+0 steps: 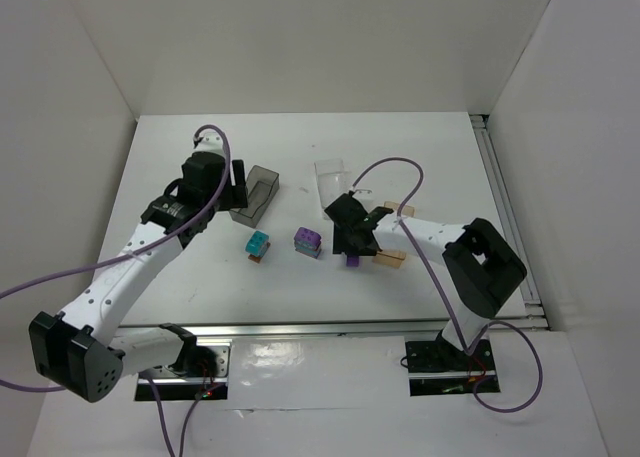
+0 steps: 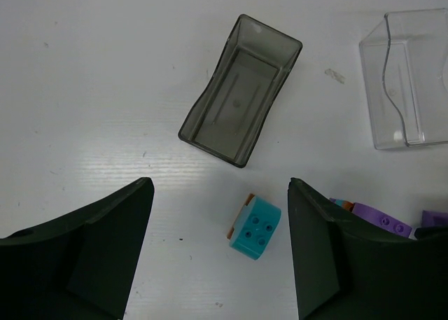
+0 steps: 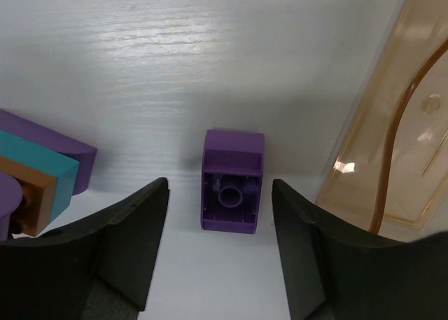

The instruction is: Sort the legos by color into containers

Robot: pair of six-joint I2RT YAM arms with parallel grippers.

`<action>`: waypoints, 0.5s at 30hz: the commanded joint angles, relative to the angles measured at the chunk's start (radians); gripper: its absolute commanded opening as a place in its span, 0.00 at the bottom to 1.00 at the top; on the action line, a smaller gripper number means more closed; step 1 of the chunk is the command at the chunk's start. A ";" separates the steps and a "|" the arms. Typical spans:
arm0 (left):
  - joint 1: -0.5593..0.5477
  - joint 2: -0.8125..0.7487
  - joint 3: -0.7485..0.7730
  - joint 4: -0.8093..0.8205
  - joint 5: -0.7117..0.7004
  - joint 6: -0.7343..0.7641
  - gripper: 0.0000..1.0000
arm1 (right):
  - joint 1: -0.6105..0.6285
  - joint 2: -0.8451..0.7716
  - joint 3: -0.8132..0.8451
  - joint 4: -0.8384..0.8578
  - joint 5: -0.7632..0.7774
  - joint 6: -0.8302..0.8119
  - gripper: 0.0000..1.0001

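Pickup is being lined up: the right gripper (image 3: 219,218) is spread open astride a purple brick (image 3: 232,167) at frame centre; lowering and closing are judged next. The left gripper (image 2: 220,188) is open too.

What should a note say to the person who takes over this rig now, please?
Left gripper: open, empty, by the dark grey bin; teal-and-orange clump lies nearer the bases.
Right gripper: open, poised over a lone purple brick on the table, not gripping it; amber bin beside.
Purple-teal-orange clump lies mid-table; clear bin beyond.
Done: nothing; no brick shows in any bin.
Left: split clumps, sort all bricks.
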 commanded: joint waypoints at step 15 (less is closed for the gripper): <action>-0.003 0.002 0.093 -0.056 -0.067 0.007 1.00 | 0.016 -0.042 0.172 -0.076 0.110 -0.035 0.31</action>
